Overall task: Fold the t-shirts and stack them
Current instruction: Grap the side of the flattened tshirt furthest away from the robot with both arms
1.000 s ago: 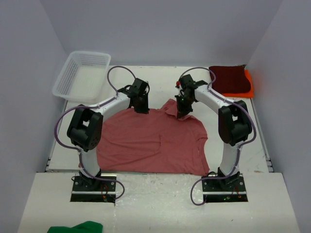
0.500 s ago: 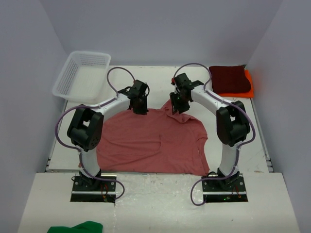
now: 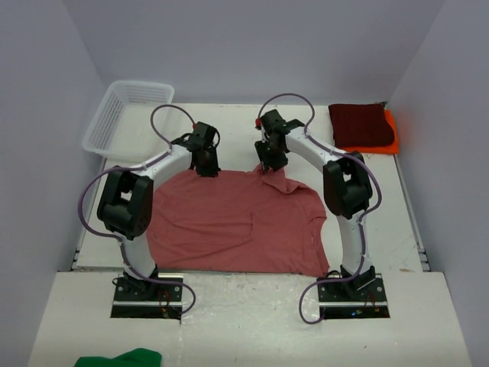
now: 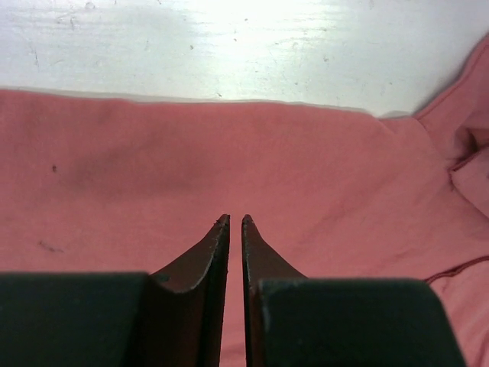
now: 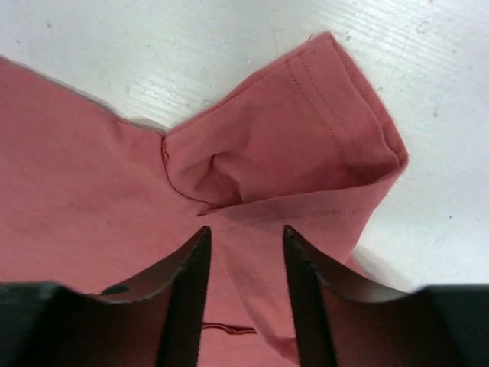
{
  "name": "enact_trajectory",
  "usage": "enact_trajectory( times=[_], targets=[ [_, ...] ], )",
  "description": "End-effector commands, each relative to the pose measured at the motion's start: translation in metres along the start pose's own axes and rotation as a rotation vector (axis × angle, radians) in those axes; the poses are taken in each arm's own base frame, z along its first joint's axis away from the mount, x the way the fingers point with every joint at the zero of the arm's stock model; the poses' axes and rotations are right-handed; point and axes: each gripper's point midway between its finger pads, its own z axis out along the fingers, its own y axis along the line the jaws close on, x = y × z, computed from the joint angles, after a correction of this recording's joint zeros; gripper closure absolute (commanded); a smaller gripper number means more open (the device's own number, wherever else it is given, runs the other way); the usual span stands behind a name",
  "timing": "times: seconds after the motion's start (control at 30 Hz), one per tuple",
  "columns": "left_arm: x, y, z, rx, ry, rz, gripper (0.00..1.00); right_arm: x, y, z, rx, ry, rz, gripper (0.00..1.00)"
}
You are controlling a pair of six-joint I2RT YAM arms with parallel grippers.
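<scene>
Rose-red t-shirt [image 3: 237, 222] lies spread flat on the white table [image 3: 229, 115], just in front of my two arm bases, and covers the middle of the tabletop.

My left gripper [image 4: 232, 220] hangs low over the far-left part of this shirt, a little inside its far edge, with bare table showing beyond that edge. Its two fingers are almost together, with only a thin slit between the tips. I cannot tell whether any cloth is pinched there.

My right gripper [image 5: 244, 231] is at the shirt's far edge, to the right of the left gripper and near it. Its fingers stand clearly apart with nothing held between them. Just past their tips lies a crumpled sleeve [image 5: 336, 130], folded over on itself, its stitched hem pointing away toward bare table.

Dark maroon t-shirt [image 3: 359, 125] lies folded at the far right corner of the table. It rests on a folded bright orange t-shirt [image 3: 392, 134], whose edge peeks out on the right. Both are well apart from my right gripper.

White mesh basket [image 3: 126, 115] sits at the far left corner, apart from my left gripper.
</scene>
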Motion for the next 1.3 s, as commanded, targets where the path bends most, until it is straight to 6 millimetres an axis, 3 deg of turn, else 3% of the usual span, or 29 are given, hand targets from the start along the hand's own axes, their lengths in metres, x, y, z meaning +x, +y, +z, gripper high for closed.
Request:
enact_trajectory(
  times=[0.0, 0.5, 0.73, 1.1, 1.27],
  targets=[
    [-0.016, -0.015, -0.025, 0.078, -0.061, -0.006, 0.88, -0.001, 0.006, -0.003, 0.003, 0.021, -0.039, 0.53],
    [-0.021, -0.014, -0.038, 0.111, -0.086, 0.002, 0.87, 0.011, 0.017, 0.013, 0.019, 0.082, -0.071, 0.53],
    [-0.023, -0.01, -0.039, 0.107, -0.089, -0.014, 0.87, 0.013, 0.015, 0.021, 0.039, 0.111, -0.061, 0.67],
    [-0.023, -0.008, -0.039, 0.114, -0.086, -0.016, 0.87, 0.016, 0.016, 0.029, 0.029, 0.139, -0.066, 0.67],
    [-0.024, -0.005, -0.039, 0.106, -0.089, -0.026, 0.87, 0.016, 0.019, 0.031, 0.019, 0.152, -0.066, 0.87]
  ],
)
